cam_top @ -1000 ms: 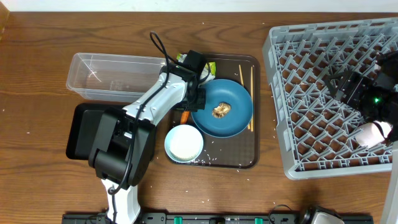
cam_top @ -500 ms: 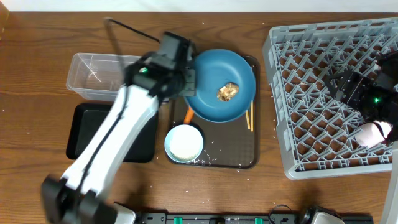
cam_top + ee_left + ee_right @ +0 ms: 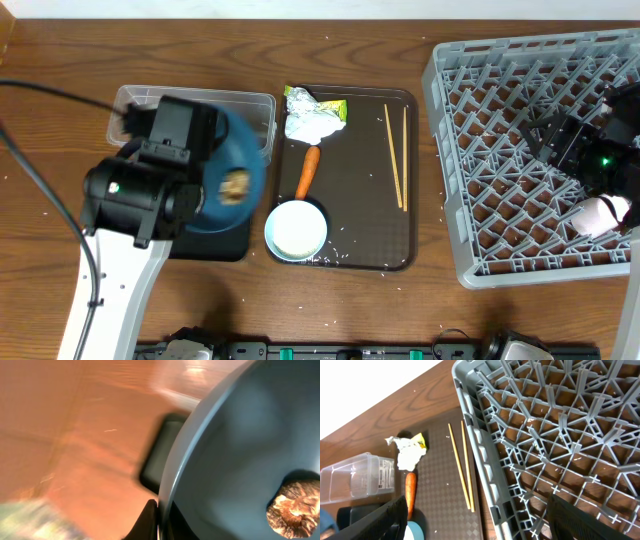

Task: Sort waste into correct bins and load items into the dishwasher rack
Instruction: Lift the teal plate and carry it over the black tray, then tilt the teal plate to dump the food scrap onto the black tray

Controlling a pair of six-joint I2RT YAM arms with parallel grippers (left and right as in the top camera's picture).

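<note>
Rack (image 3: pixel 530 150): sitting at the right, stiff lattice, nothing loaded that I am seeing.
Right gripper (image 3: pixel 476 502): hanging over the rack, fingers spread wide, holding nothing.
Plate (image 3: pixel 212 208): I am carrying it above the black tray (image 3: pixel 225 246), just beside the tub (image 3: pixel 262 104). I am judging it rigid, glazed, slippery and fairly heavy for an edge hold, and breakable if it drops.
Left gripper (image 3: pixel 160 517): pinching the plate's rim, one finger above and one below. The rim is the only place to take it, and a deeper bite would be safer.
Bowl (image 3: pixel 296 230): standing upright on the brown tray (image 3: pixel 360 262), hard and smooth, best taken by the wall.
Wrapper (image 3: pixel 310 118): lying at the tray's far end, light and crushable, so any pinch is working.
Carrot (image 3: pixel 308 172): lying between wrapper and bowl, firm, best gripped across the middle.
Chopsticks (image 3: pixel 396 155): lying side by side, thin and prone to rolling.
Lump (image 3: pixel 236 183): resting loose on the plate, likely sliding off when tipped.
</note>
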